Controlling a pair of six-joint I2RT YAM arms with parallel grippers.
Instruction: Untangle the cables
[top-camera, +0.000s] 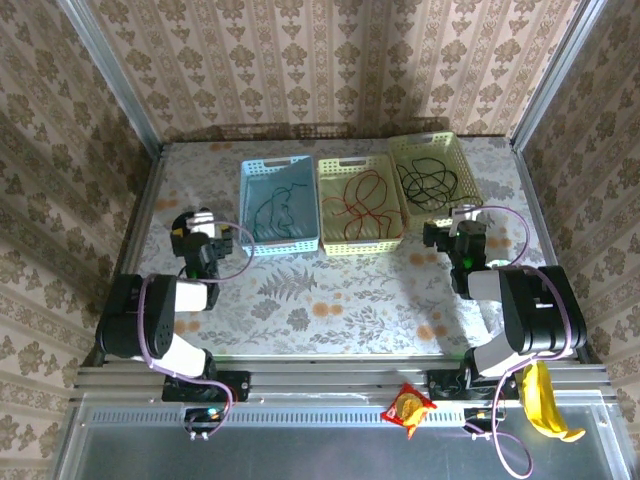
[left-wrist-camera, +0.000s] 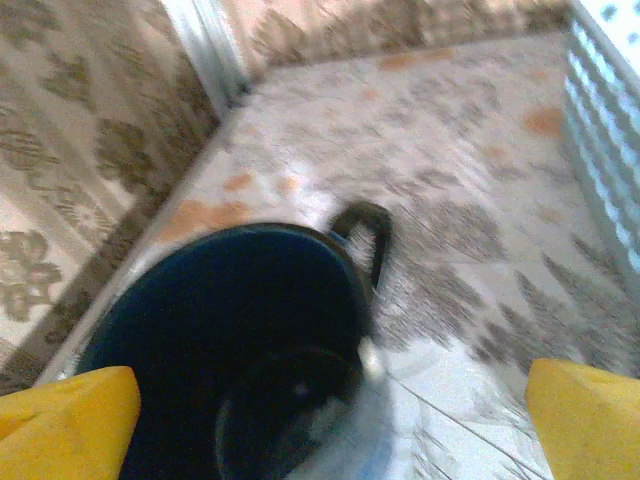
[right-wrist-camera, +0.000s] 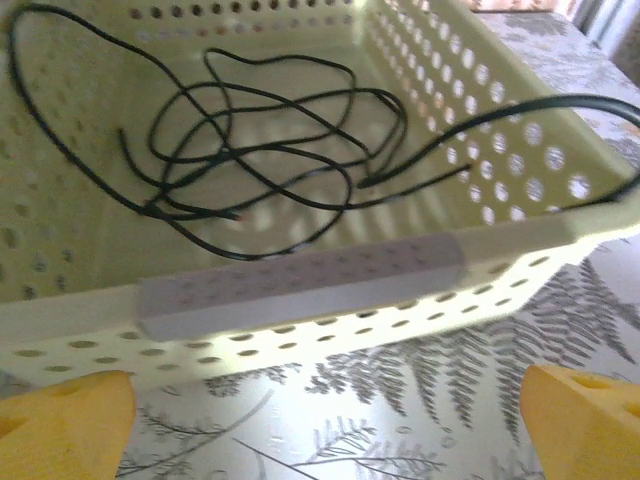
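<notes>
Both the left gripper (left-wrist-camera: 325, 420) and right gripper (right-wrist-camera: 322, 420) gape empty, and the black cable (right-wrist-camera: 500, 112) overhanging its basket (right-wrist-camera: 300, 280) could snag the latter.

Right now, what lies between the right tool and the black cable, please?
Bare table, then the basket's near wall, before the cable; the right wrist view shows it.

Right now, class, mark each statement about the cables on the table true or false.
1. The red cable lies in the middle basket. True.
2. The black cable lies loose on the table. False: it is in the pale yellow basket.
3. The right gripper holds a cable. False: it is open and empty, in front of that basket.
4. The green cable lies in the blue basket. True.
</notes>
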